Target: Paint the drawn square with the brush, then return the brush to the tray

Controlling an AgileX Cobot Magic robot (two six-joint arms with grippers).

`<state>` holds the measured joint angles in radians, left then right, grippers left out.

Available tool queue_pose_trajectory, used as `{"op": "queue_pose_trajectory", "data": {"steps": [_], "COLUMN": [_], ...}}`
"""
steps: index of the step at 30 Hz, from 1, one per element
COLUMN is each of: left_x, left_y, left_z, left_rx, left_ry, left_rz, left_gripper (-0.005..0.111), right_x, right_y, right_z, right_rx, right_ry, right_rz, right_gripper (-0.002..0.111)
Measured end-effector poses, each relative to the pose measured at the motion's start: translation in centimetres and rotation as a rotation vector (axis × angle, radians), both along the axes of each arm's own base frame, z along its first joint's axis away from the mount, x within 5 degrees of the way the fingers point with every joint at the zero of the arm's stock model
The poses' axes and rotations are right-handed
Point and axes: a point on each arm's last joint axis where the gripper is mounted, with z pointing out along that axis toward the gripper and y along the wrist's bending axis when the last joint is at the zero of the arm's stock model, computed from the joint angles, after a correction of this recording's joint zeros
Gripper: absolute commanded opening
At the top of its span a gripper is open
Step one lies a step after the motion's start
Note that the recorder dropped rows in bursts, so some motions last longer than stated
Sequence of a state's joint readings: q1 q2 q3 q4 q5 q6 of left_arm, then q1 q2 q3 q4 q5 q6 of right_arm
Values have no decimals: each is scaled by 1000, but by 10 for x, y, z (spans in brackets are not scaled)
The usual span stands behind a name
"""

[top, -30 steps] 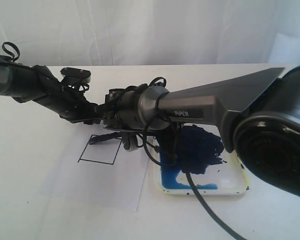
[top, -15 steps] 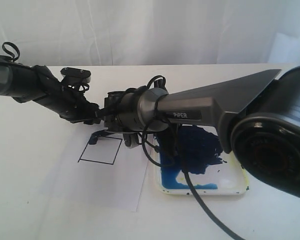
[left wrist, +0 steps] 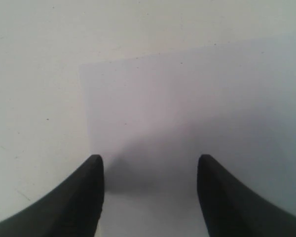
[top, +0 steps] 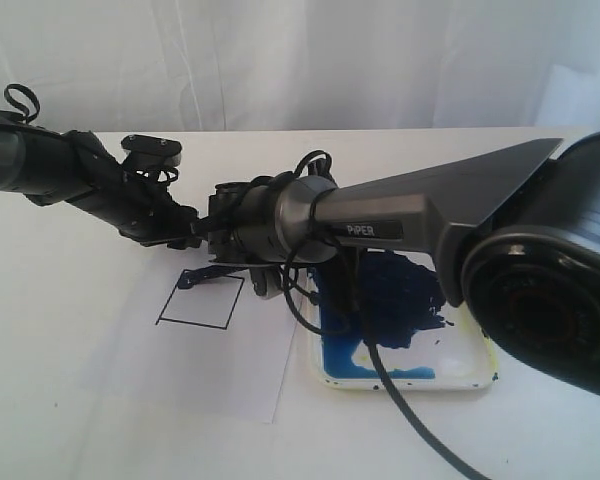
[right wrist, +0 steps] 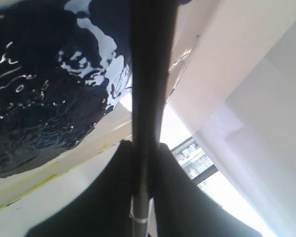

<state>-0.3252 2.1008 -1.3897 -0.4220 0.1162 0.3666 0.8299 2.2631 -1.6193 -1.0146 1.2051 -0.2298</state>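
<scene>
- The right gripper (right wrist: 144, 147) is clamping the brush (top: 213, 273) between its two fingers, with the thin black shaft running straight through them.
- The brush is lying almost level over the paper sheet (top: 210, 370). Its dark blue tip is sitting at the upper left corner of the drawn square (top: 200, 300) in the exterior view. Whether the tip is touching the paper cannot be told.
- The drawn square is looking blank inside its black outline.
- The tray (top: 458, 383) is resting on the white counter (top: 60, 350) just beside the sheet, to its right in the exterior view. A big dark blue paint blotch (top: 400, 295) is covering much of it.
- The right arm (top: 400, 215) is reaching in from the right, passing over the tray.
- The left gripper (left wrist: 149, 157) is hovering over the edge of the sheet with its fingers wide apart, holding nothing.
- The left arm (top: 100, 185) is coming in from the left, its end in view just left of the right arm's wrist.
</scene>
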Motion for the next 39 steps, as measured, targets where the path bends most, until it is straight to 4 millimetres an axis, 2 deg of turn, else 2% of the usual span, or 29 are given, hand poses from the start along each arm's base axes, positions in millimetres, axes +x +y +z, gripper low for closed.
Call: {"op": "queue_pose_trajectory", "data": {"steps": [39], "left_x": [0], "left_y": [0], "left_z": [0], "left_rx": [0], "left_ry": [0], "left_rz": [0], "left_gripper": [60], "right_x": [3], "right_y": [-5], "right_z": [2], "right_rx": [-37], "right_ry": [29], "right_rz": [18], "right_gripper": [0]}}
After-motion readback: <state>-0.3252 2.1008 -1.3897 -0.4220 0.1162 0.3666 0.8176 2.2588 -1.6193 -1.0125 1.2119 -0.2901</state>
